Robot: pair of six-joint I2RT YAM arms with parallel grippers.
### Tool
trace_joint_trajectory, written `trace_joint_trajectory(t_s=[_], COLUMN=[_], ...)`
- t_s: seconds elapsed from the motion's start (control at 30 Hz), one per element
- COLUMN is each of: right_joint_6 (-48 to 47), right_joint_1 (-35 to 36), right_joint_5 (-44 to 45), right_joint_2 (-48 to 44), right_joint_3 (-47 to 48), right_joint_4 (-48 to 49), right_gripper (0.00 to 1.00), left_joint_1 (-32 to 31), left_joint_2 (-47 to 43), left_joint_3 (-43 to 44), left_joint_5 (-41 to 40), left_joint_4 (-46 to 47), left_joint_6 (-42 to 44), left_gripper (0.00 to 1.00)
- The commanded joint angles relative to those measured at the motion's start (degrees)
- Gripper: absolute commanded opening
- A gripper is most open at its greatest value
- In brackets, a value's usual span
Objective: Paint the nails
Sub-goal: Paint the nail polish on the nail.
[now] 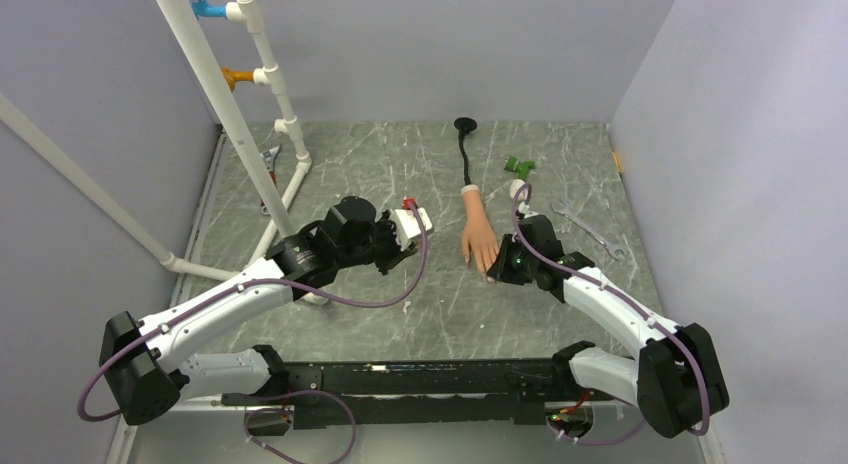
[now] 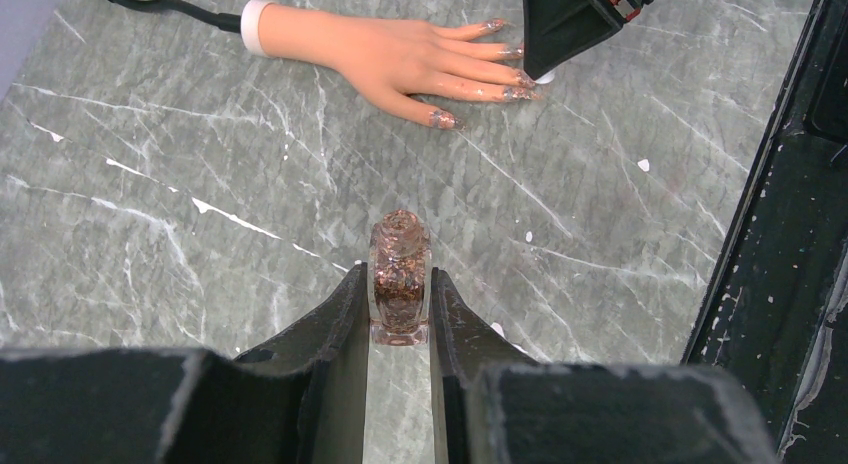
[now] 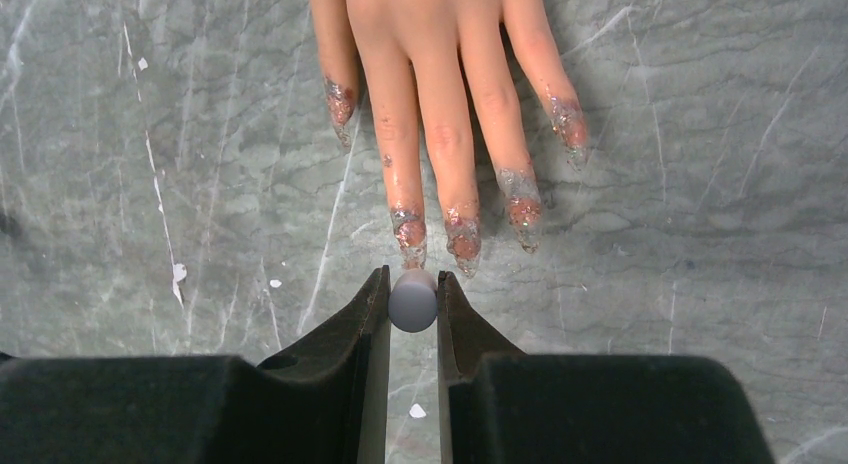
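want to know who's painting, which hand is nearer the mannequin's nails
Right. The right hand, shut on a round grey cap, sits just off the nails, almost touching. The left hand, shut on a glitter polish bottle, stands well apart beside the mannequin hand.

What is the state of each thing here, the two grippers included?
Bottle: gripped, smeared with glitter.
Left gripper: shut on bottle.
Brush cap: gripped, beside a nail tip.
Right gripper: shut on brush cap.
Hand: lying flat, palm down.
Nails: covered with glitter polish.
Wrench: lying flat, untouched.
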Motion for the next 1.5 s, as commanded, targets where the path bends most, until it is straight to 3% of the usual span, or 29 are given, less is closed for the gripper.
trace_joint_trajectory(t_s=[0.0,0.43,1.47], right_joint_6=[0.64,-1.11,-1.64], right_joint_1=[-0.15,-0.23,-0.31], right_joint_5=[-0.55,4.06,2.99], right_joint_2=[-0.48,1.50,6.61], right_joint_3=[1.57,4.33,7.21], right_joint_4=[0.30,-0.92,2.66], right_gripper=[0.00,0.00,0.00], left_joint_1=[-0.30,-0.40,-0.39], left_joint_2=[-0.02,-0.10,-0.72], left_joint_3=[2.35,2.20,2.35], left_joint_5=[-0.45,-0.46,-0.51], left_joint_4=[1.21,1.24,1.06], left_joint_6=[0.34,0.38,0.43], left_gripper=[0.00,0.00,0.00])
